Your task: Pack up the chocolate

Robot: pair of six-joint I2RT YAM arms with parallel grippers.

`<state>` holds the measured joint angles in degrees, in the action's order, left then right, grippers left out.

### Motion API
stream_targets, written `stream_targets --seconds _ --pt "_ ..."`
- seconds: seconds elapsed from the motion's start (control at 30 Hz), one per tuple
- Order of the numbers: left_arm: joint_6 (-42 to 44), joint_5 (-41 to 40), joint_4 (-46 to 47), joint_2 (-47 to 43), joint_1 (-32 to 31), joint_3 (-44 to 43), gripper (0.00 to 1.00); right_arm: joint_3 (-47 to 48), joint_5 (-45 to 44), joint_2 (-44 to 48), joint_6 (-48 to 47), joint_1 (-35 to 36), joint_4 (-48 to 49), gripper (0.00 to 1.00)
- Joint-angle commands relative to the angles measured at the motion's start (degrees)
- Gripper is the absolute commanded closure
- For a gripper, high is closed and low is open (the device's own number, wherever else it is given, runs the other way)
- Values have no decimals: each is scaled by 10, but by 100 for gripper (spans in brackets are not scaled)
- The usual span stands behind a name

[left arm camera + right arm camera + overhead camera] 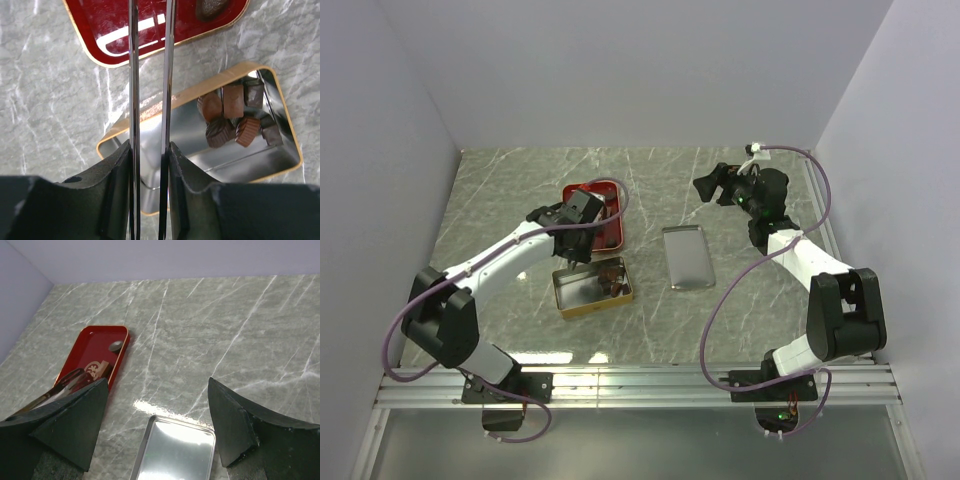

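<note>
Several pieces of chocolate (230,117) lie bunched in one corner of the open gold tin (200,87), also seen from above as chocolate (615,280) in the tin (565,300). More pieces sit in the red tray (90,30), where the right wrist view shows them too (116,345). My left gripper (150,147) is shut on a pair of metal tongs (133,75). Their blades reach over the tin into the tray, and the tips are cut off by the frame. My right gripper (157,382) hangs open, empty, above the table at the back right.
The tin's silver lid (687,257) lies flat on the marble table between the two arms, just below my right gripper in the right wrist view (175,450). The red tray (595,190) lies directly behind the tin. White walls enclose the table on three sides.
</note>
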<state>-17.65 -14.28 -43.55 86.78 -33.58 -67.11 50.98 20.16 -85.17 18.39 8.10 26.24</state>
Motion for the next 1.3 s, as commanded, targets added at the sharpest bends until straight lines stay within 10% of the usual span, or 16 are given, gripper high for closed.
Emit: stream_targets --seconds 0.0,1.27 --pt "2 -7 -15 -41 3 -13 70 -5 -4 23 2 -2 26 13" --pt "-12 201 -261 -182 2 -136 69 31 12 -32 -2 -3 17 13"
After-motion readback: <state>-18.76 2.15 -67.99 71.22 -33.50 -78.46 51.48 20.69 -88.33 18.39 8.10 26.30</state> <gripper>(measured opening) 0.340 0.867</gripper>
